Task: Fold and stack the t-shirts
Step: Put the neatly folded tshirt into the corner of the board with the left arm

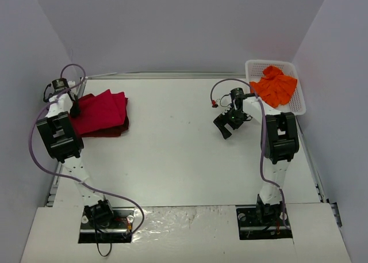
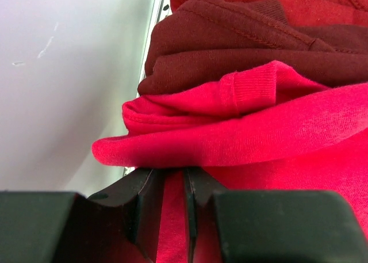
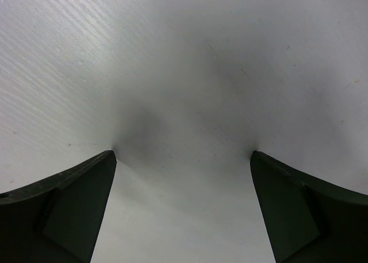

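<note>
A bright red t-shirt [image 1: 102, 109] lies folded on a dark maroon t-shirt [image 1: 115, 130] at the table's far left. My left gripper [image 1: 75, 106] is at the stack's left edge. In the left wrist view the jaws [image 2: 172, 172] stand nearly together, shut on a fold of the red t-shirt [image 2: 259, 130], with the maroon t-shirt [image 2: 230, 44] just behind it. An orange t-shirt [image 1: 276, 86] lies crumpled in the basket. My right gripper [image 1: 227, 125] is open and empty, its fingertips [image 3: 110, 155] down at the bare table, left of the basket.
A white lattice basket [image 1: 253, 65] stands at the far right corner of the white table [image 1: 178, 142]. Grey walls close in on the left, back and right. A metal rail [image 2: 154, 21] runs along the table's left edge beside the stack.
</note>
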Robot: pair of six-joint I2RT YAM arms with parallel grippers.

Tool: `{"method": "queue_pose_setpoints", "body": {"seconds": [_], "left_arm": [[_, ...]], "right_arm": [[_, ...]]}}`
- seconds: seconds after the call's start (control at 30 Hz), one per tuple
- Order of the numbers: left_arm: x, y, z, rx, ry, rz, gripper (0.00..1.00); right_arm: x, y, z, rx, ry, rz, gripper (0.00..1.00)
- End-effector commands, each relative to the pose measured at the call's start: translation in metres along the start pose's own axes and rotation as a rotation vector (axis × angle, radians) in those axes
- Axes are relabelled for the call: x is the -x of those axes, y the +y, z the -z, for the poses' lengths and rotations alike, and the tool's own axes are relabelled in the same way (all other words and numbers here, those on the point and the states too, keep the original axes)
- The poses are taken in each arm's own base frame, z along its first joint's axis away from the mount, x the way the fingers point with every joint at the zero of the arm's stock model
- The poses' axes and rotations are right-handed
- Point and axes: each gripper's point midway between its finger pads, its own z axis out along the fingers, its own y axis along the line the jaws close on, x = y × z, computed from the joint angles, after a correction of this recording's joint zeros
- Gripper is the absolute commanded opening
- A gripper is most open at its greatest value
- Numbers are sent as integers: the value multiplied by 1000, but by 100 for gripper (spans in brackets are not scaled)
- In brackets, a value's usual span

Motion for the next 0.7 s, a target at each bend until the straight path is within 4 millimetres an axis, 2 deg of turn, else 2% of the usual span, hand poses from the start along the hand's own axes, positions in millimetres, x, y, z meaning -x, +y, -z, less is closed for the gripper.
{"method": "queue_pose_setpoints", "body": {"seconds": [0.0,0.03,0.13,0.17,0.2,0.23,0.33,0.37,0.43,0.47,0.5,0.53,0.57,0.6,0.63,0.67], "left_arm": [[12,10,12,25,-42,16,17],[14,10,16,22,-46,18,17],[32,14,45,24,-93,22,18],[44,14,63,11,-133,25,18],[46,13,72,-1,-138,23,19],[58,13,86,-11,-170,25,20],[81,13,134,-44,-249,30,22],[87,13,157,-53,-277,32,25],[95,11,185,-78,-324,30,28],[103,8,214,-104,-380,23,34],[100,4,226,-121,-386,16,37],[100,3,239,-123,-404,0,40],[95,-2,262,-145,-439,-12,43],[92,-6,271,-164,-460,-23,49],[88,-8,298,-172,-518,-42,52],[71,-19,290,-217,-492,-53,54]], "right_arm": [[-16,7,-6,33,56,-7,100],[-15,7,-5,32,55,-7,100],[-14,8,-3,32,50,-6,100],[-14,8,-2,32,46,-5,100],[-13,7,-2,29,46,-5,100],[-12,8,-1,31,42,-3,100],[-10,7,2,27,33,-4,100],[-9,7,3,26,28,-5,100],[-5,7,8,19,13,-4,100],[-2,6,12,15,-1,-3,100],[2,6,16,11,-17,-6,100],[14,3,29,-10,-58,-4,100],[20,2,37,-16,-81,-6,100],[29,5,45,-3,-120,-10,100],[45,4,64,-19,-182,2,100],[52,6,72,-13,-214,7,100]]}}
